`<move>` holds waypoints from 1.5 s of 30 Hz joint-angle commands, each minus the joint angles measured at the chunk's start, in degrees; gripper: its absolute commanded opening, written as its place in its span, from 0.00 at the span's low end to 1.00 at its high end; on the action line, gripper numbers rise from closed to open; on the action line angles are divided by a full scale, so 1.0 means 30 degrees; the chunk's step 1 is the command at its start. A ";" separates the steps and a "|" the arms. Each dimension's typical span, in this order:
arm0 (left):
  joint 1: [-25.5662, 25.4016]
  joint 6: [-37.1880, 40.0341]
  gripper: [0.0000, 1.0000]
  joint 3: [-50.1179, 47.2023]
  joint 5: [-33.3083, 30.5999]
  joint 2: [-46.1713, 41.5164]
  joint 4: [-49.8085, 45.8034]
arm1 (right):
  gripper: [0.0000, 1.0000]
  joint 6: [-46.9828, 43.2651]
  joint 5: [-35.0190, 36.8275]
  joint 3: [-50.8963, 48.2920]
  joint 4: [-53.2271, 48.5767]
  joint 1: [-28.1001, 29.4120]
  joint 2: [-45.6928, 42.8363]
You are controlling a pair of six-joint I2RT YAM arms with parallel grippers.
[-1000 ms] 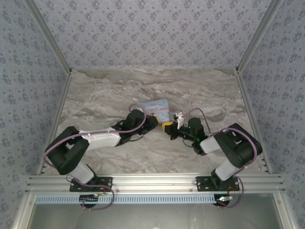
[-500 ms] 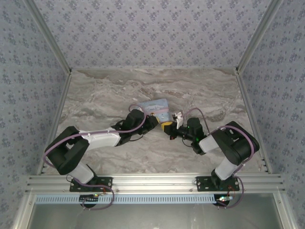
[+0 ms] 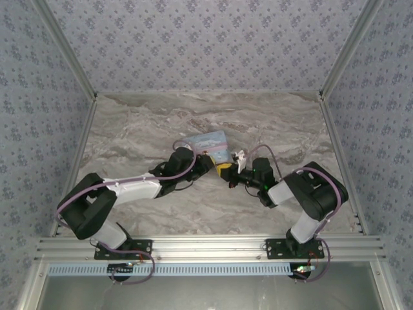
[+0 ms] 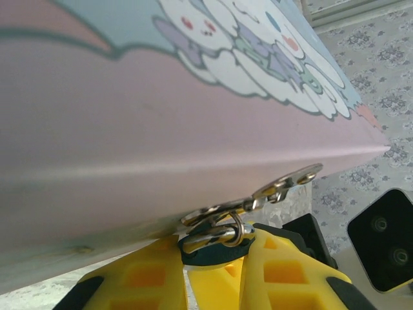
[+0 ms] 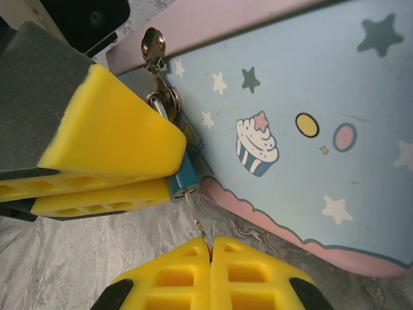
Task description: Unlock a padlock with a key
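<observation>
The small teal padlock (image 5: 184,175) hangs by its thin metal shackle (image 4: 230,231) from the hasp (image 4: 284,184) of the cartoon-printed tin box (image 3: 213,142). My left gripper (image 4: 216,253) is shut on the padlock body, one yellow finger (image 5: 110,132) on each side. My right gripper (image 5: 211,243) is shut on the thin key (image 5: 199,221). The key's tip sits at the keyhole in the padlock's lower end. In the top view the left gripper (image 3: 210,160) and the right gripper (image 3: 232,175) meet just in front of the tin.
The tin's blue and pink wall (image 5: 303,116) stands close beside both grippers. Marble tabletop (image 3: 142,129) lies open to the left, right and rear. Metal frame rails (image 3: 200,245) run along the near edge, and patterned walls enclose the other three sides.
The right arm has edged left toward the padlock with the key. The left arm has shifted a little, keeping its hold.
</observation>
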 commanded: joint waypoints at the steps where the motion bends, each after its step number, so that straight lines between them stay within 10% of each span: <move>1: -0.0300 0.0167 0.16 0.0609 0.1202 -0.1088 0.1087 | 0.00 -0.0522 -0.0188 0.0734 0.0691 -0.0023 0.0392; 23: -0.0317 0.1056 0.16 0.0006 0.1256 -0.0828 0.0329 | 0.00 0.0083 -0.3058 0.1855 0.0042 -0.0968 0.0253; 45: -0.0219 0.1433 0.16 0.0725 0.1217 0.2123 0.1243 | 0.00 0.1003 -0.0833 0.0101 -0.1437 -0.1072 0.0374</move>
